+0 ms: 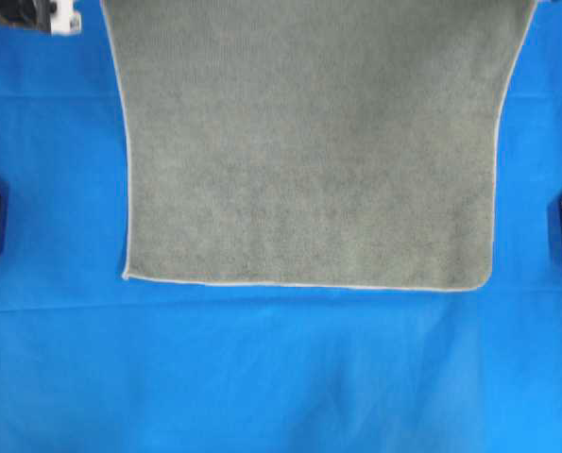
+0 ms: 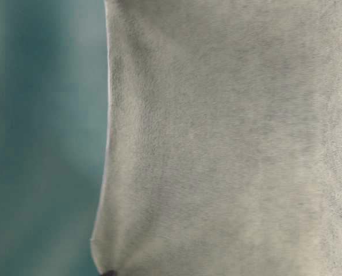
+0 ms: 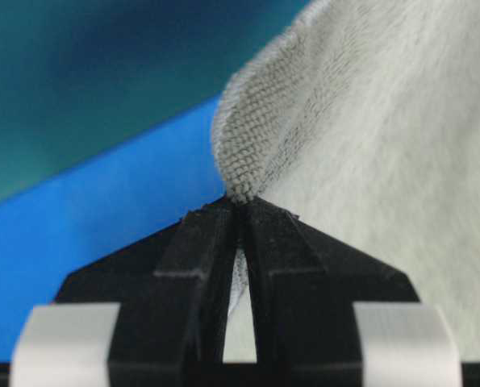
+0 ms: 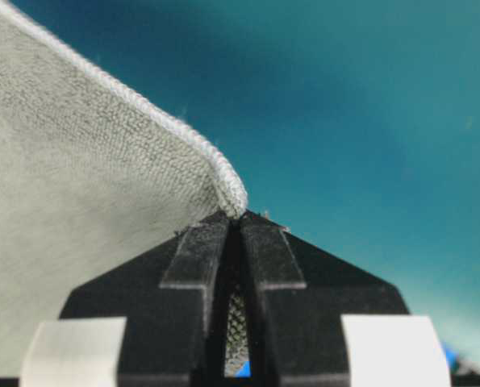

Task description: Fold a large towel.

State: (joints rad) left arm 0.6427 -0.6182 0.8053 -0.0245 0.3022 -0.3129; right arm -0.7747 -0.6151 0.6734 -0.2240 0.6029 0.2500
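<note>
Towel (image 1: 309, 160) judged soft and limp, light for its area, with a grippy terry nap unlikely to slip from pinched jaws; it would sag and swing between two holds and not keep any shape of its own. Best holds judged to be the corners along one short edge, on the stitched hem, where both grippers had it. Left gripper (image 3: 241, 201) was clamped on a bunched corner, cloth rising just past the fingertips and spreading to that gripper's right; a sliver of fabric showed down in the slot between the jaws. Right gripper (image 4: 240, 214) was likewise closed on a corner at the pale hem, cloth falling away to its left, weave visible in the slot behind the tips. Cloth was grey-green with a fine looped pile, a thin pale edge and rounded corners. In the overhead view it stretched from beyond the top edge, toward the grippers, down to a straight free edge lying on the blue cover (image 1: 262, 377), its sides drawing inward toward that resting end. The surface looked smooth, without deep wrinkles. The table-level view was filled by hanging cloth (image 2: 228, 132), its one visible side edge gently bowed. Fold not yet made: only a single layer showed.
</note>
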